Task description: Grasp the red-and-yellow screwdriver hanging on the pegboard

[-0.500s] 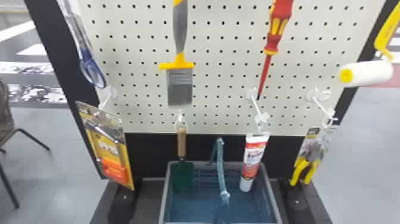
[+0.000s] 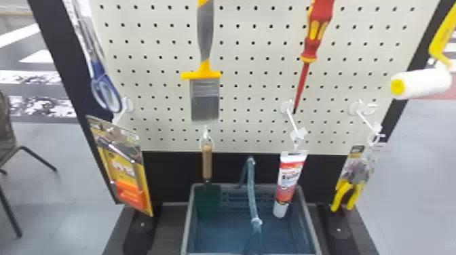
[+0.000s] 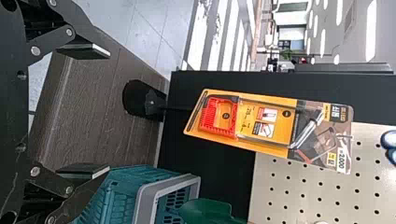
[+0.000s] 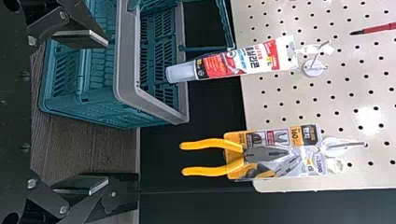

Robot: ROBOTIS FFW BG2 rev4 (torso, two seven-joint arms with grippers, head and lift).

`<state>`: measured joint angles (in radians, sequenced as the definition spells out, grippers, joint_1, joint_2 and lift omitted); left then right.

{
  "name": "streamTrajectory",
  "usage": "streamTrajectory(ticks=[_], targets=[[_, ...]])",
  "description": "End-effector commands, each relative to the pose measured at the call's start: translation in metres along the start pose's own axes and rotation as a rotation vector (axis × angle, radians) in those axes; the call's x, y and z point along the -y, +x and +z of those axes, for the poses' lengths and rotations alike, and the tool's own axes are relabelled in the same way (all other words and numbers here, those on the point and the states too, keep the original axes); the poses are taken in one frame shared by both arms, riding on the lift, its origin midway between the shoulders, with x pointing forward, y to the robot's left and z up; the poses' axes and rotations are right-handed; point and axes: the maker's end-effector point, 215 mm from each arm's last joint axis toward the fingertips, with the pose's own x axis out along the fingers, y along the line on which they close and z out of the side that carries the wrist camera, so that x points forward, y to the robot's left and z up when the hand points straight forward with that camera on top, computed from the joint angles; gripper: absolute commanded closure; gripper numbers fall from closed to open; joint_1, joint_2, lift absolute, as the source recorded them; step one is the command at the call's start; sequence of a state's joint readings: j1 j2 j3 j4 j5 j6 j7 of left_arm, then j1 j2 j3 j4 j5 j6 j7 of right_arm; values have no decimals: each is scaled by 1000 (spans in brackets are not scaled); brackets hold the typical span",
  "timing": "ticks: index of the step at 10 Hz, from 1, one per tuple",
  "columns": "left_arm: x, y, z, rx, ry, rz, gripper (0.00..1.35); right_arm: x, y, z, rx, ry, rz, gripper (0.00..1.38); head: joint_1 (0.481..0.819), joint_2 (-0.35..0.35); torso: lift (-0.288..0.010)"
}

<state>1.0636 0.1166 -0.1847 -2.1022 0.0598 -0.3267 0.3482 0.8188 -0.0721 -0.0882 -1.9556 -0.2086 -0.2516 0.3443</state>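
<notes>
Screwdriver [image 2: 311, 51]: hanging tip-down on pegboard [image 2: 258, 51], right side.
Right hand [image 4: 107, 112]: spread, empty; best raised clear of tube [image 4: 238, 63] before reaching in.
Left hand [image 3: 109, 112]: spread, empty.
Grip: close squarely on thick handle [image 2: 320, 17], not shaft [image 2: 301, 84].

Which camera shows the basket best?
The head view: it looks down into the basket, taking in both side rims and the handle, though the near end is cut off. The right wrist view shows parts of its rim, outer wall and handle; the left wrist view catches a rim corner and some wall.
</notes>
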Motion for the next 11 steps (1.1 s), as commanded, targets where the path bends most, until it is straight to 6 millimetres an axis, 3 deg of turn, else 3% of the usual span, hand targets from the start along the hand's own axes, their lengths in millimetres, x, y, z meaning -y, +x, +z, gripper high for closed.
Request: streamTrajectory(ticks=[1, 5, 7, 11], targets=[[0, 0, 0, 0, 0, 0, 415, -1, 0, 0, -1, 1, 1, 254, 549, 0, -100], [-1, -1, -1, -2, -1, 1, 415, -9, 9, 24, 20, -7, 35, 249, 549, 0, -100], [-1, -1, -1, -4, 0, 1, 415, -23, 24, 56, 54, -39, 102, 248, 549, 0, -100], [-1, -1, -1, -4, 0, 1, 415, -61, 44, 140, 132, -137, 258, 248, 549, 0, -100]])
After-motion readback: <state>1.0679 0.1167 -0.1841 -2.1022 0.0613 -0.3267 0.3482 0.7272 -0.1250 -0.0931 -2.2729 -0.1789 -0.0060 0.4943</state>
